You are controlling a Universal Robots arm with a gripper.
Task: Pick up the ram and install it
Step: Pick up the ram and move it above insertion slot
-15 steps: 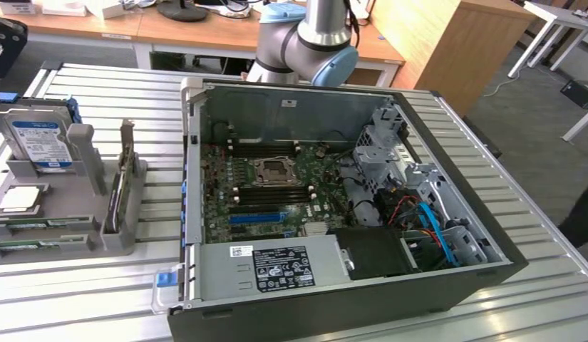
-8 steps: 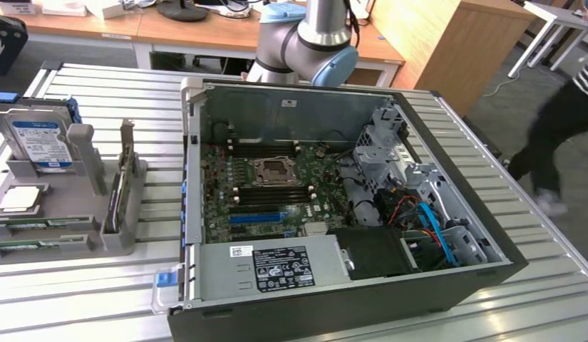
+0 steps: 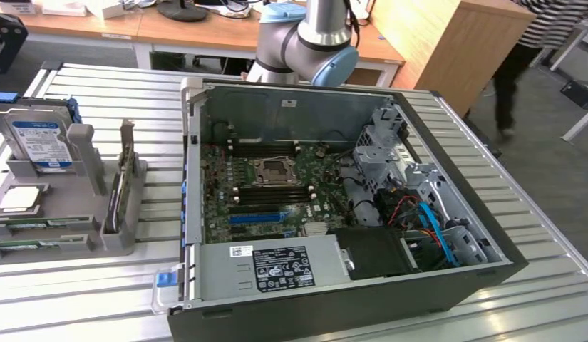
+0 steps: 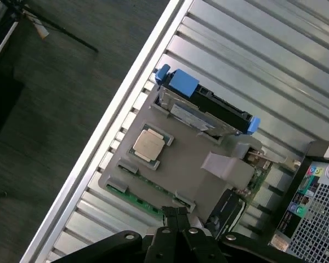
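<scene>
The ram [image 3: 32,229] is a thin green stick lying flat in the front slots of a grey holder [image 3: 85,214] at the exterior view's left; a second green stick [image 3: 32,246] lies just in front of it. From the wrist camera a green ram edge [image 4: 136,199] shows along the holder's [image 4: 192,159] rim. My gripper [image 4: 175,212] hangs above that edge of the holder, fingers shut together with nothing between them. The open computer case [image 3: 303,92] lies on its side, its motherboard [image 3: 227,203] with black slots [image 3: 265,152] exposed.
The holder also carries a hard drive [image 3: 42,142] in a blue-tabbed caddy [image 4: 181,82], a processor chip [image 3: 20,198], and an upright card [image 3: 122,178]. The arm's joint [image 3: 308,43] stands behind the case. A person walks at the far right [image 3: 527,43]. The table's edge [image 4: 98,142] drops to dark floor.
</scene>
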